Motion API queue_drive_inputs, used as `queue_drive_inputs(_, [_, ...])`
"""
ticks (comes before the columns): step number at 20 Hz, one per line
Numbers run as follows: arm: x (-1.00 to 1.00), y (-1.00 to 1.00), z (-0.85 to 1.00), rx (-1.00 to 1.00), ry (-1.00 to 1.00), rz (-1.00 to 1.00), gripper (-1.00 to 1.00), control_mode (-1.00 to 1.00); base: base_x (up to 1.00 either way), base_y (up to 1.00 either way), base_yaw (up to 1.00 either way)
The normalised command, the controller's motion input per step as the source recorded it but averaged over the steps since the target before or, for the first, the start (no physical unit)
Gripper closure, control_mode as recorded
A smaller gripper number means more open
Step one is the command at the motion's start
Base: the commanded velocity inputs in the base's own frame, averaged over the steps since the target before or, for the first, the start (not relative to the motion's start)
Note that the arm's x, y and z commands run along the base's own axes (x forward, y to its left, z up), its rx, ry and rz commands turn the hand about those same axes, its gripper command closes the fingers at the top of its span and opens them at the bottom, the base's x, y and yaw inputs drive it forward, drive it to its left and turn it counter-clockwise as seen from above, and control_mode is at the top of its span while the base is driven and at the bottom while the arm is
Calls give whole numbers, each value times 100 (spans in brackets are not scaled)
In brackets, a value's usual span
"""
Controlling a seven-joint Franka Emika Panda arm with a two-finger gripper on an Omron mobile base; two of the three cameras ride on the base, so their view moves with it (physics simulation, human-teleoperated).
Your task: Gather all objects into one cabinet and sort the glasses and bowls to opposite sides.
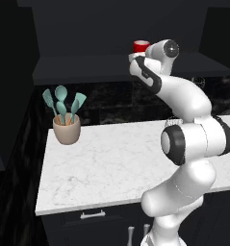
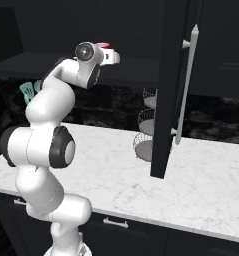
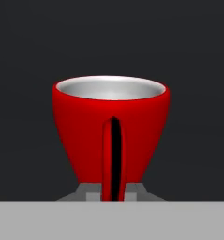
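Open cabinet door [image 2: 168, 90] juts over the white counter [image 1: 116, 163], blocking passage on the right. Utensil pot [image 1: 66, 128] occupies the left rear corner; wire rack [image 2: 146, 132] stands behind the door.

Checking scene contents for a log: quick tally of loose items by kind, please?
Red cup: 1
Utensil pot: 1
Teal utensils in the pot: 4
Wire tiered rack: 1
Total: 7
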Motion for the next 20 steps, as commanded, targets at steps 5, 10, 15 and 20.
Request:
queue_drive_inputs(5, [46, 0, -27, 0, 0, 0, 100, -100, 0, 0, 0])
queue_drive_inputs(10, [37, 0, -18, 0, 0, 0, 100, -100, 0, 0, 0])
queue_drive_inputs(15, [-6, 0, 2, 0, -6, 0, 100, -100, 0, 0, 0])
queue_drive_inputs(20, [-44, 0, 25, 0, -7, 0, 100, -100, 0, 0, 0])
